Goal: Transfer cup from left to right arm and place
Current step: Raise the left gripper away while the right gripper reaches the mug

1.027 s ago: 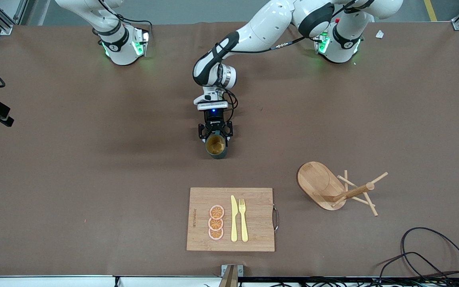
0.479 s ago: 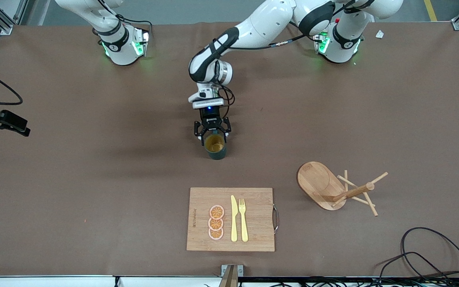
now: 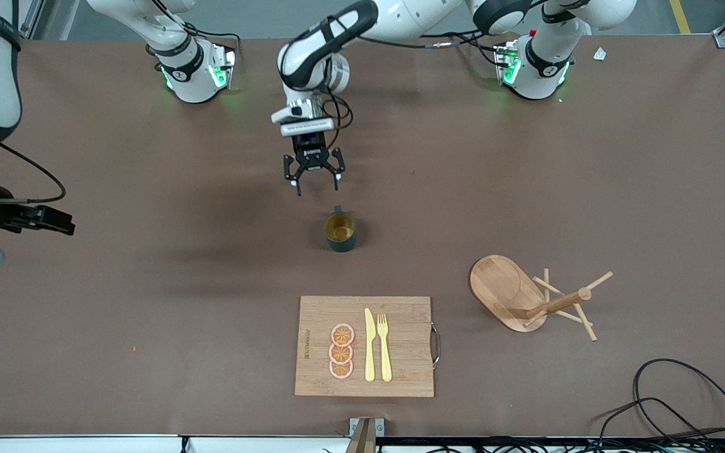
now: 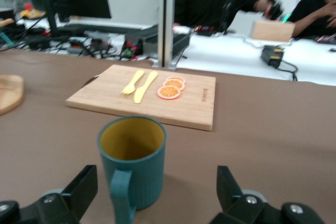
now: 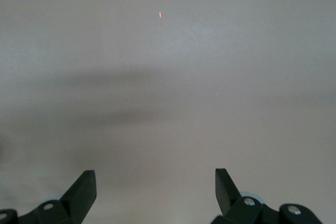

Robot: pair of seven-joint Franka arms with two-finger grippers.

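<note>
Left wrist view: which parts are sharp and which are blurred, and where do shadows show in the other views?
Left wrist view: the cup is fairly sharp, the people past the table blurred. Front view: a soft shadow band lies on the table beside the cup. Right wrist view: bare table with faint dark bands.

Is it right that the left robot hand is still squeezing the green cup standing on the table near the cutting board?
Not quite. The left gripper is open and empty, clear of the cup. The front view shows a gap of bare table between them, and the left wrist view shows its fingers spread apart. The cup does stand upright on the table, farther from the front camera than the cutting board.
</note>
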